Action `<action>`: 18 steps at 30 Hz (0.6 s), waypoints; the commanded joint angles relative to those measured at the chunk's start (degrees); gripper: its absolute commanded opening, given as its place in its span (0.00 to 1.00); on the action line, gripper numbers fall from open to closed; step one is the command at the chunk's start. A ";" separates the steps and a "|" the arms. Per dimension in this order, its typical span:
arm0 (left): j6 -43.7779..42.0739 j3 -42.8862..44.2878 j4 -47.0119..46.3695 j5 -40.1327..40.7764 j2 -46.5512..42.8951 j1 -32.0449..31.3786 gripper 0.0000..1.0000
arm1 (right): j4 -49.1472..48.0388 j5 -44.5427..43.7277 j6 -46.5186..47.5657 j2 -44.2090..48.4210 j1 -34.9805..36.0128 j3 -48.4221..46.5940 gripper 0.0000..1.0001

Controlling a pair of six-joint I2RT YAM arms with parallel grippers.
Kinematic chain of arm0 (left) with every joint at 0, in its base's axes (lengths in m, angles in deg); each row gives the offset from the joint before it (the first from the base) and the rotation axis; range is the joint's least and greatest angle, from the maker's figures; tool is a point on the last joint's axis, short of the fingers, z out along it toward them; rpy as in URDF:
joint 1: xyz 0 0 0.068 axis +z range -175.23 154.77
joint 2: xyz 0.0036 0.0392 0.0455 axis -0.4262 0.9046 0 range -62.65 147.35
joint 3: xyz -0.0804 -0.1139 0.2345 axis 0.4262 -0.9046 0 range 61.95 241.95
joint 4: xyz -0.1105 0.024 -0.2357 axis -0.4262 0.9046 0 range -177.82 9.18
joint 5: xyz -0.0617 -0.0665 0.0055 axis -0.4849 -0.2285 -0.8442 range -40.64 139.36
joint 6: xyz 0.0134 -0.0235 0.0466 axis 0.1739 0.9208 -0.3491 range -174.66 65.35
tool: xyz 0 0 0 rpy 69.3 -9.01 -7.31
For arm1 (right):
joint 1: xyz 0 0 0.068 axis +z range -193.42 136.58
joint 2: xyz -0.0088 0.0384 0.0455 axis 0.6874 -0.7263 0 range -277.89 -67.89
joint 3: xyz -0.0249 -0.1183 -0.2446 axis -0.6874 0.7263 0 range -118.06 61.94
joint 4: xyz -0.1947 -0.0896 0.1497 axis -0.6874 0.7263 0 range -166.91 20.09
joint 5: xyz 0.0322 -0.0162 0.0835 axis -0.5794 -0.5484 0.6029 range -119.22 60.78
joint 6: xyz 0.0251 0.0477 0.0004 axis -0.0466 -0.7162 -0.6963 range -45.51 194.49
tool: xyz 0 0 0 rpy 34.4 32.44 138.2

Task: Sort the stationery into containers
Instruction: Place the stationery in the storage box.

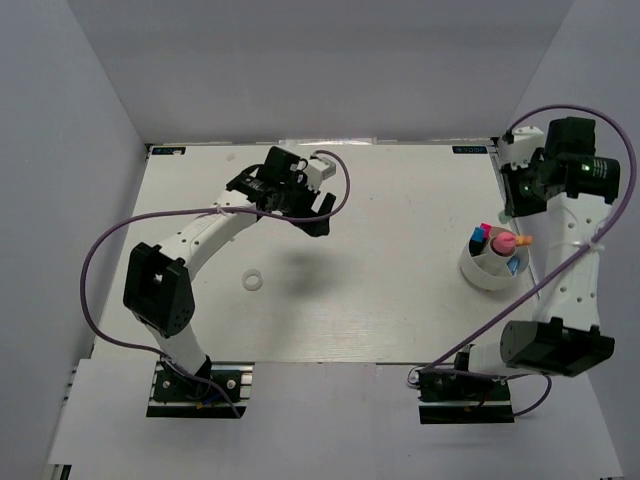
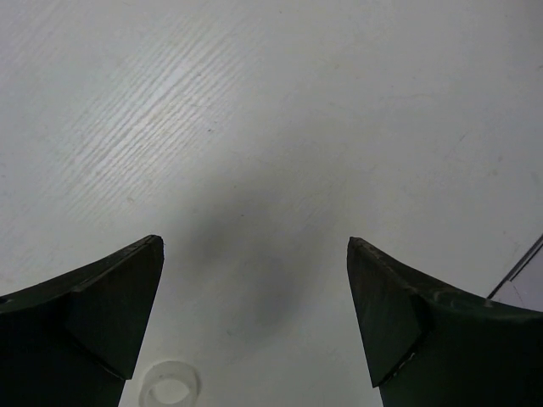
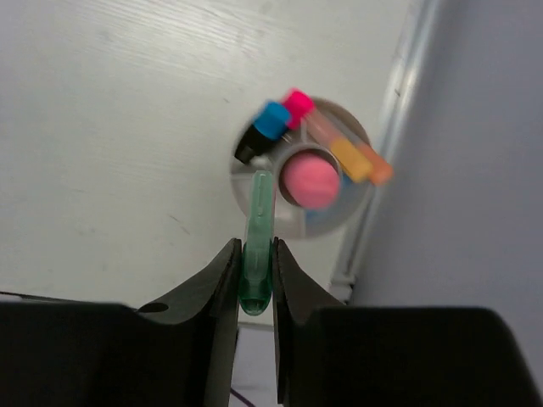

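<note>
My right gripper [image 3: 254, 254] is shut on a green marker [image 3: 258, 233], held high above the white cup [image 3: 329, 222]. The cup holds pink, blue, black and orange markers [image 3: 349, 158]. In the top view the cup [image 1: 487, 270] stands at the table's right side, below the right gripper [image 1: 522, 185]. A small white ring [image 1: 254, 281] lies on the table left of centre; it also shows at the bottom of the left wrist view [image 2: 169, 383]. My left gripper [image 1: 310, 210] is open and empty, in the air at the back left; its fingers [image 2: 110, 305] stand wide apart.
White walls close in the table on the left, back and right. The table's right edge rail [image 3: 399, 110] runs close beside the cup.
</note>
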 commanded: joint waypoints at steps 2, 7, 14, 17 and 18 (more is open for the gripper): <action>0.60 2.30 1.39 -6.89 0.24 -0.18 0.98 | 1.02 -15.49 4.20 6.72 -1.99 4.86 0.00; -0.98 5.90 4.02 -8.83 4.02 -0.18 0.98 | 0.93 -22.72 5.43 10.86 -3.75 11.61 0.00; -3.00 13.55 7.63 -11.82 8.32 -0.18 0.98 | -4.66 -19.82 4.90 9.90 -7.00 19.86 0.00; -4.06 15.22 9.21 -11.73 8.77 -0.18 0.98 | -7.94 -19.64 5.79 8.76 -8.93 22.26 0.00; -4.23 15.58 9.48 -11.64 8.77 -0.18 0.98 | -7.86 -18.51 5.87 8.15 -9.29 21.83 0.00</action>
